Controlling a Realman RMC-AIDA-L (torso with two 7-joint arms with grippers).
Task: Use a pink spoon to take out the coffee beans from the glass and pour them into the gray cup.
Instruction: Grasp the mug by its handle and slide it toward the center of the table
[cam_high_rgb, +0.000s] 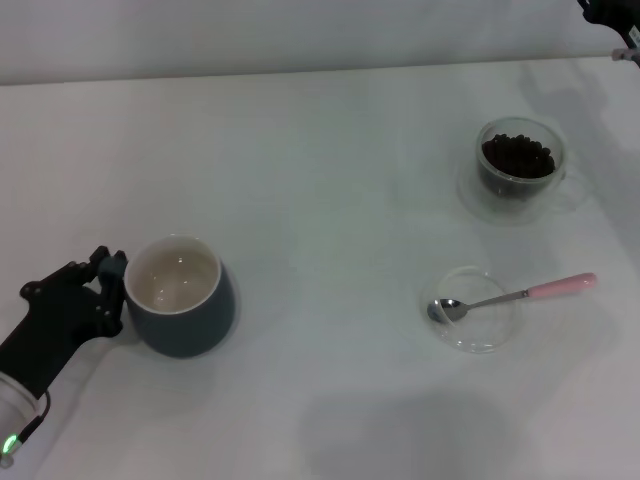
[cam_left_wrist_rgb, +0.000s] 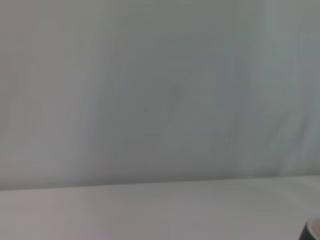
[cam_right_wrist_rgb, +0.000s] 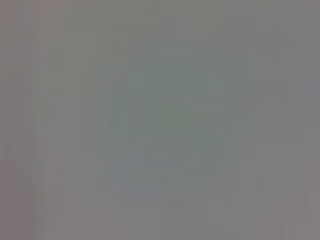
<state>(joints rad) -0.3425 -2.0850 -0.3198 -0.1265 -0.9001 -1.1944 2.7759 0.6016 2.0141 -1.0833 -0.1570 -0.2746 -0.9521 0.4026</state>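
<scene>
The gray cup (cam_high_rgb: 190, 318) stands at the near left of the table, its cream inside holding nothing. My left gripper (cam_high_rgb: 112, 286) presses against the cup's left side with its black fingers closed where the handle is hidden. A sliver of the gray cup (cam_left_wrist_rgb: 314, 231) also shows in the left wrist view. The glass (cam_high_rgb: 520, 172) stands at the far right, filled with coffee beans (cam_high_rgb: 517, 157). The pink spoon (cam_high_rgb: 520, 295) lies with its metal bowl in a shallow clear dish (cam_high_rgb: 478, 338) and its pink handle pointing right. Only a bit of my right gripper (cam_high_rgb: 610, 14) shows, at the top right corner.
The white table (cam_high_rgb: 330, 160) runs back to a pale wall. The dish with the spoon sits nearer to me than the glass, on the right side. The right wrist view shows only a blank grey field.
</scene>
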